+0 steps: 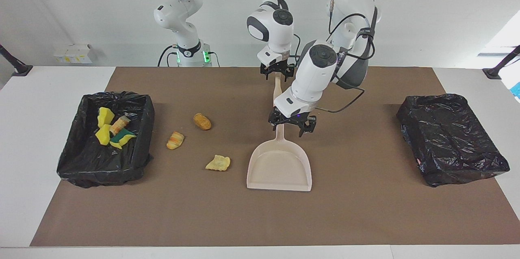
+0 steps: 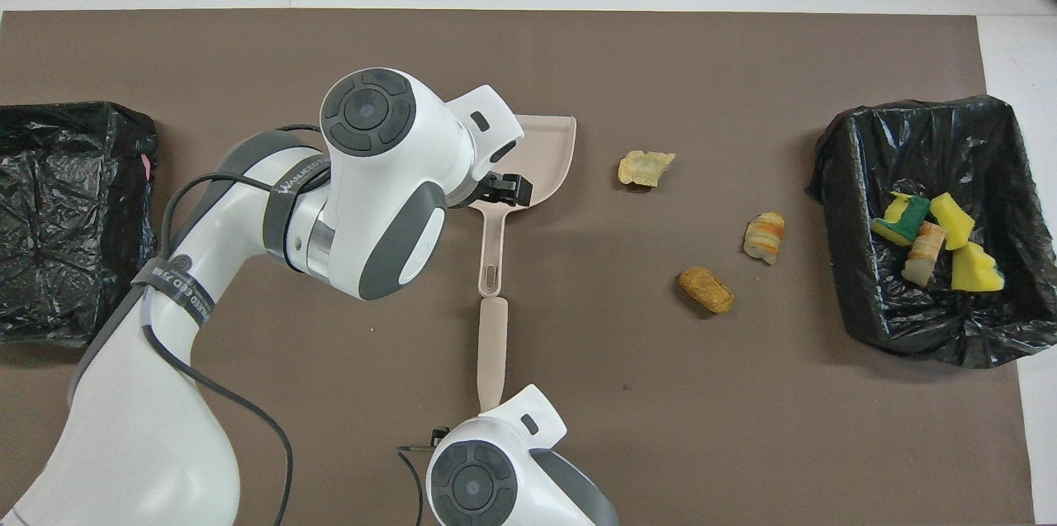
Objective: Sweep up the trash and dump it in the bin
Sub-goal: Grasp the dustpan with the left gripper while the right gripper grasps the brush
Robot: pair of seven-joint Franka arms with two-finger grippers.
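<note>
1. The left gripper [image 1: 291,125] points down, fingers spread astride the dustpan [image 1: 279,165] handle.
2. The right gripper [image 1: 277,72] hangs over the brush [image 1: 278,88] handle; its grip cannot be told.
3. Loose trash [image 1: 202,121] lies between dustpan and bin [image 1: 81,161].

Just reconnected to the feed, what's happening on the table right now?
The left gripper hangs open over the dustpan handle. The right gripper is at the brush handle's end. Three bread pieces lie loose on the mat; four pieces sit in the bin at the right arm's end.
</note>
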